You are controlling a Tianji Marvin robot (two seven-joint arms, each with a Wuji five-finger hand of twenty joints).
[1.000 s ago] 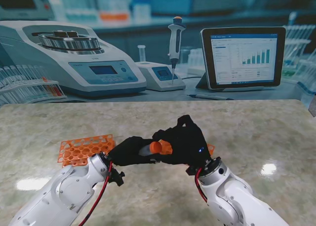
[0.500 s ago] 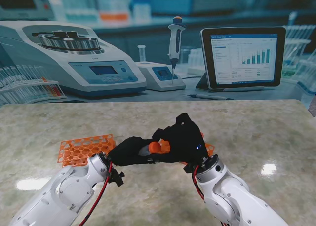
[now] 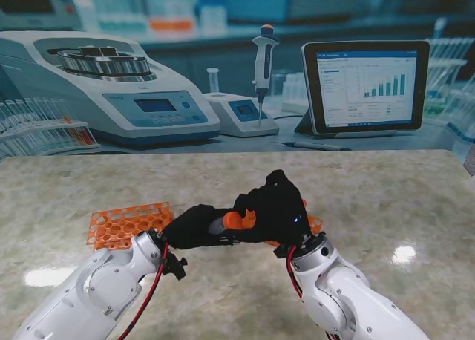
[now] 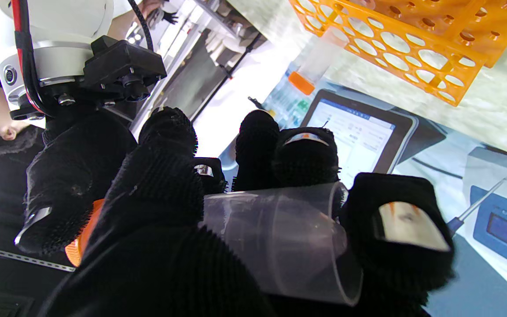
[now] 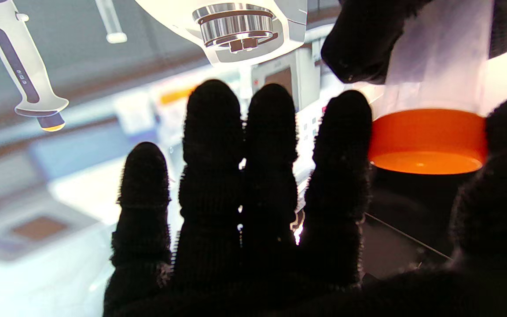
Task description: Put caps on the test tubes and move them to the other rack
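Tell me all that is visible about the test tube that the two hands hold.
The test tube is clear plastic, looks empty, and lies roughly level above the table. Its orange cap is on its end. The left hand is wrapped around its body; the right hand has its index finger and thumb on either side of the cap. It stands in neither rack.

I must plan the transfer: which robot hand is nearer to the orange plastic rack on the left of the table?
Left. The left robot hand is just right of the orange plastic rack; the right robot hand is farther right.
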